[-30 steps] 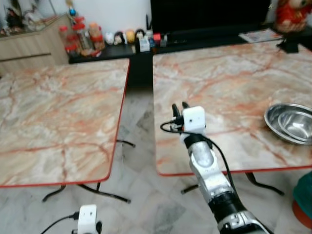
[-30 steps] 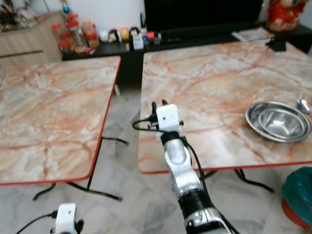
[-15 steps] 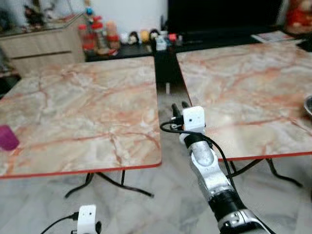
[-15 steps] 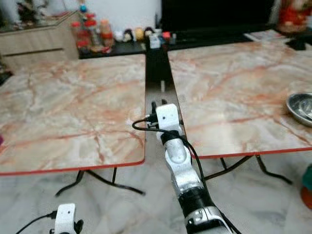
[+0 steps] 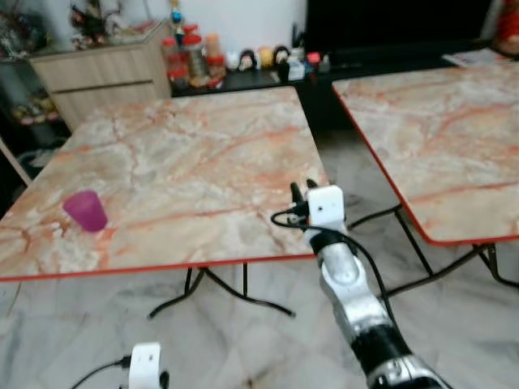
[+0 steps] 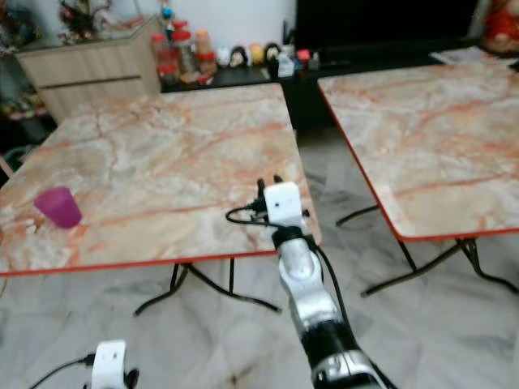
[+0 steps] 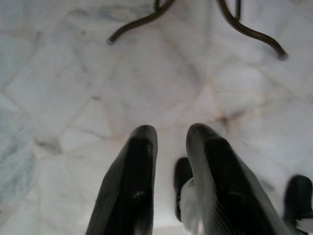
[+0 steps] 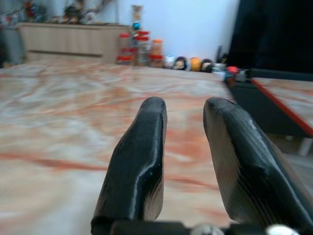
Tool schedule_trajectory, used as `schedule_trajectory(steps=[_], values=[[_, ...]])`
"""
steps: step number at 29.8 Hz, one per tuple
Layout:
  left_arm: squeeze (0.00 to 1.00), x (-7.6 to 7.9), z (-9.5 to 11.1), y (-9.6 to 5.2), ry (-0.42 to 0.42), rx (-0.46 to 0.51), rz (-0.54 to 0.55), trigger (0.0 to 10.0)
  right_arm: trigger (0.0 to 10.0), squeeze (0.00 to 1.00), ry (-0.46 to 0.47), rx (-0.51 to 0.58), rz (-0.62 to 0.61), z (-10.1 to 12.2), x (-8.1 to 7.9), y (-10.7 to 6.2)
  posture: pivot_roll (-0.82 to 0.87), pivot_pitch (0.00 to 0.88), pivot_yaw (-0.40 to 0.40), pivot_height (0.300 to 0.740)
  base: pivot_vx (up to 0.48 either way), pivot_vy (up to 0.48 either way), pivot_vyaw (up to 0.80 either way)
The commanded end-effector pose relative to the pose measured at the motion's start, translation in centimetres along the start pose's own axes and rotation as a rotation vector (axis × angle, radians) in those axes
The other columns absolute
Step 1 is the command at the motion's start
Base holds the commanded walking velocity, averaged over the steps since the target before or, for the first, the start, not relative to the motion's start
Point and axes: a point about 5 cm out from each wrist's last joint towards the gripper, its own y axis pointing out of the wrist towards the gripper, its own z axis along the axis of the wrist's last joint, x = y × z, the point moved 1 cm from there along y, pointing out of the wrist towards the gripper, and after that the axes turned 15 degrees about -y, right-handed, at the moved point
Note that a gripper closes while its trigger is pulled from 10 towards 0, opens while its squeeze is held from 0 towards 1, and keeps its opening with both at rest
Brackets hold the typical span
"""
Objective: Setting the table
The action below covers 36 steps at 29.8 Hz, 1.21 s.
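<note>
A small purple cup (image 5: 86,211) stands upright near the left front edge of the left marble table (image 5: 186,138). My right gripper (image 5: 301,189) is held up in front of me, over that table's near right corner, far to the right of the cup. In the right wrist view its two black fingers (image 8: 142,147) stand apart with nothing between them, pointing along the tabletop. My left arm (image 5: 145,366) hangs low. The left gripper (image 7: 168,131) points at the floor, open and empty.
A second marble table (image 5: 438,121) stands to the right, across a floor gap (image 5: 365,194). Black folding table legs (image 5: 219,292) spread over the tiled floor. A wooden cabinet (image 5: 105,73), jars (image 5: 195,57) and figurines (image 5: 268,58) line the far wall.
The whole view has swung to the left: the steel bowl has left the picture and the purple cup has come in. Both arms keep the same pose.
</note>
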Motion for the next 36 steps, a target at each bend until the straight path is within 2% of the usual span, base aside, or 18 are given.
schedule_trajectory(steps=[1, 15, 24, 31, 34, 36], values=[[0.0, -1.3, -0.2, -0.2, 0.011, -0.01, 0.032, 10.0, 10.0, 0.0, 0.014, 0.029, 0.024, 1.0, -1.0, 0.4, 0.01, 0.0, 0.077, 0.74, 0.0, 0.469, 0.0], [0.0, -1.1, 0.1, -0.1, 0.008, -0.003, 0.03, 10.0, 10.0, 0.0, 0.016, 0.036, 0.009, 1.1, -0.5, 0.3, 0.01, 0.0, 0.085, 0.74, 0.0, 0.429, 0.0], [0.0, -1.0, 0.0, -0.1, 0.016, -0.003, 0.027, 10.0, 10.0, 0.0, 0.007, 0.014, -0.018, 0.3, 0.3, -0.3, -0.01, 0.0, 0.094, 0.74, 0.0, 0.0, 0.0], [0.0, -1.0, 0.0, -0.2, 0.026, -0.003, 0.023, 10.0, 10.0, 0.0, -0.018, -0.051, -0.032, -1.8, 1.0, -1.9, -0.01, 0.0, 0.099, 0.74, 0.0, 0.0, 0.0], [0.0, -1.1, 0.0, -0.2, 0.031, -0.002, 0.023, 10.0, 10.0, 0.0, -0.038, -0.111, -0.022, -3.7, 1.1, -3.4, -0.01, 0.0, 0.097, 0.74, 0.0, 0.0, 0.0], [0.0, -1.2, 0.0, -0.2, 0.032, -0.002, 0.024, 10.0, 10.0, 0.0, -0.041, -0.186, -0.008, -5.8, 1.1, -4.9, -0.01, 0.0, 0.096, 0.74, 0.0, 0.0, 0.0]])
